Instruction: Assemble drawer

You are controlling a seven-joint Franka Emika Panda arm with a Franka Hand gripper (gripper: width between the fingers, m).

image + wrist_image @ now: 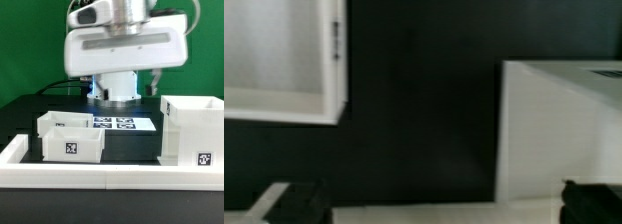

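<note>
While the trays (70,147) lie loose to one side of the gripper (438,203) and the casing (192,130) to the other, nothing is yet fitted; the jaws are spread wide and empty.

Both my feeds are soft and grainy; the white casing (192,125) glares against the dark desk (130,150), wrist feed blurrier.
</note>
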